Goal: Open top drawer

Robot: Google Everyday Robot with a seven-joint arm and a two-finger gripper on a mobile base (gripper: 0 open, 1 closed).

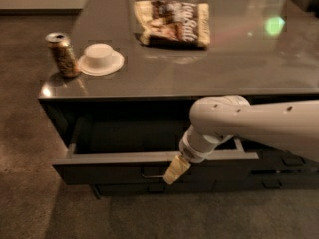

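The top drawer (104, 166) is a wide dark grey drawer under the left part of the counter, pulled well out so its dim inside shows. Its small rectangular pull handle (149, 175) sits at the middle of the front. My gripper (175, 171) reaches down from the white arm on the right, its yellowish fingertips right beside the handle at the drawer's front edge.
On the grey counter (209, 68) stand a drink can (62, 55), a white upturned bowl (100, 59) and a snack bag (173, 23). Shallower dark drawers (279, 163) lie to the right and below. Brown floor surrounds the cabinet.
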